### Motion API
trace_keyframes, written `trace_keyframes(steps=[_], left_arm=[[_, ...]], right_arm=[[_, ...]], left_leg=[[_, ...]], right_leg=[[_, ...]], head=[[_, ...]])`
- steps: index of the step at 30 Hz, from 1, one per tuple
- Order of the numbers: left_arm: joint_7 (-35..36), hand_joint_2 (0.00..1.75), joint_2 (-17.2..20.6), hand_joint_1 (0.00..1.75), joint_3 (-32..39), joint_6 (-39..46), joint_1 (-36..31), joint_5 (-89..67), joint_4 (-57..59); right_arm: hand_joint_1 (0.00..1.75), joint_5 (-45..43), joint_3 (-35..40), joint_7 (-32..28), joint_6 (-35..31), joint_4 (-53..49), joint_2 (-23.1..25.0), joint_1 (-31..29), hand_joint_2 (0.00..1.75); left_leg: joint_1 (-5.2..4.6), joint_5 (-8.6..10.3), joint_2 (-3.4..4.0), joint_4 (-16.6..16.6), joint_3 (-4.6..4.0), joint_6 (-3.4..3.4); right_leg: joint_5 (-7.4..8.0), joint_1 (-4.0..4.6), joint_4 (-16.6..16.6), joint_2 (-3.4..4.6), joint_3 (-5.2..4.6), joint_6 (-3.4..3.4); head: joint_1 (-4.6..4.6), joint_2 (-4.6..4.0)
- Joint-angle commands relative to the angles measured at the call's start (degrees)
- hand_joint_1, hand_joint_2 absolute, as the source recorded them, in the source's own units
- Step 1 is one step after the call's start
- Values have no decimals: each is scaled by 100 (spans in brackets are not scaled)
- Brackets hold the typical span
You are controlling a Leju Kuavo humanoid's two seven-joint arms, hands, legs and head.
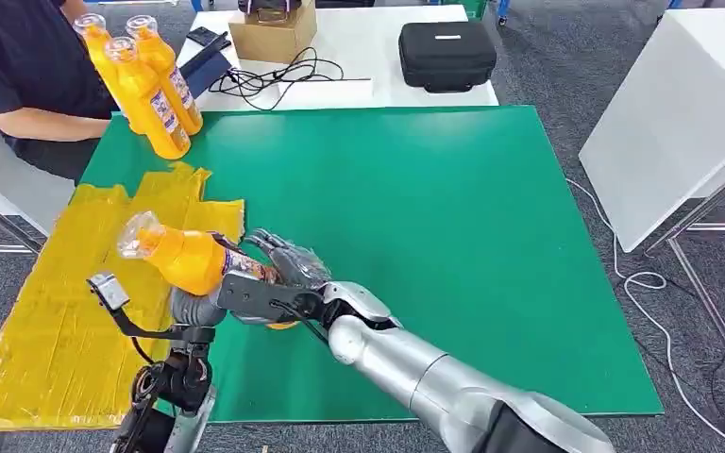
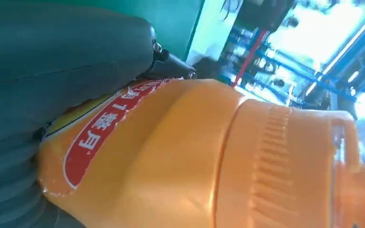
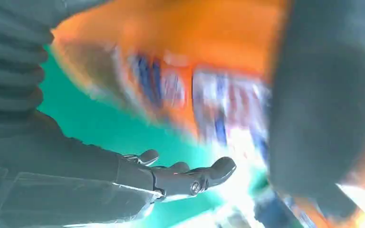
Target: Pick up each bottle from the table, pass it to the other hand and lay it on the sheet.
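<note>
An orange bottle (image 1: 184,257) with a clear cap hangs tilted over the edge of the yellow sheet (image 1: 47,321), cap toward the left. My left hand (image 1: 193,307) grips it from below; in the left wrist view the bottle (image 2: 180,156) sits close against the grey thumb (image 2: 66,61). My right hand (image 1: 283,262) reaches across to the bottle's base end. Its fingers (image 3: 190,178) are spread and lie apart from the blurred bottle (image 3: 185,61). Three more orange bottles (image 1: 151,90) stand together at the far left corner of the green mat (image 1: 434,236).
A person in a dark shirt (image 1: 19,75) sits at the far left beside the three bottles. On the white table behind lie a cardboard box (image 1: 274,33), cables (image 1: 274,74) and a black case (image 1: 446,55). A white table (image 1: 680,113) stands to the right.
</note>
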Motion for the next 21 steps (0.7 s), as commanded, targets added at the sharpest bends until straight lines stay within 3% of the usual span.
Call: trace_keyframes(steps=[1, 6, 8, 11, 16, 17, 18, 21], left_arm=[[-98, 175, 125, 175, 163, 149, -109, -302, 54], [-98, 175, 124, 175, 167, 151, -112, -304, 57], [-403, 175, 204, 175, 219, 772, -107, -1136, 13], [-826, 175, 433, 175, 414, 2464, -328, -3325, 182], [-566, 175, 1007, 175, 531, 5518, -1098, -6962, 1772], [-431, 175, 1060, 175, 613, 5808, -1198, -7658, 1957], [-224, 175, 877, 175, 1132, 5808, -1286, -8803, 1963], [-68, 175, 713, 175, 1797, 5808, -1588, -10334, 2131]], right_arm=[[0, 930, -1933, -122, 301, -361, -85, 238, 0], [0, 952, -1962, -127, 305, -365, -85, 240, 0], [0, 1428, -2771, -400, 268, -989, -123, 552, 0], [0, 1736, -3812, -394, 913, -2911, -491, 1328, 0], [0, 1451, -4387, -578, 1428, -4193, -914, 2022, 0], [0, 1422, -4428, -598, 1438, -4243, -950, 2075, 0], [0, 1376, -4449, -628, 1480, -4274, -987, 2108, 0], [0, 1311, -4371, -685, 1567, -4069, -1060, 2046, 0]], left_leg=[[1, -1, -8, -3, 10, 0], [0, -6, -1, -1, 15, 1], [1, -2, -4, -2, 8, 1], [7, -8, -14, 1, 19, 1], [5, 6, -43, -7, 9, 0], [6, 3, -49, -6, 19, 1], [3, 8, -59, -12, 16, 1], [8, 1, -26, -4, 18, 0]], right_leg=[[-3, 1, -5, -15, 14, 7], [-5, 0, -4, -10, 19, 10], [-3, 1, -5, -10, 12, 7], [-8, 7, -10, -24, 30, 11], [-5, 4, -13, -51, 24, 7], [-8, 5, -16, -58, 35, 10], [-6, 2, -18, -65, 35, 9], [-1, 8, -15, -36, 31, 10]], head=[[0, 0], [-2, 0], [-2, 0], [0, 0], [-2, 0], [0, 0], [2, 0], [-4, 0]])
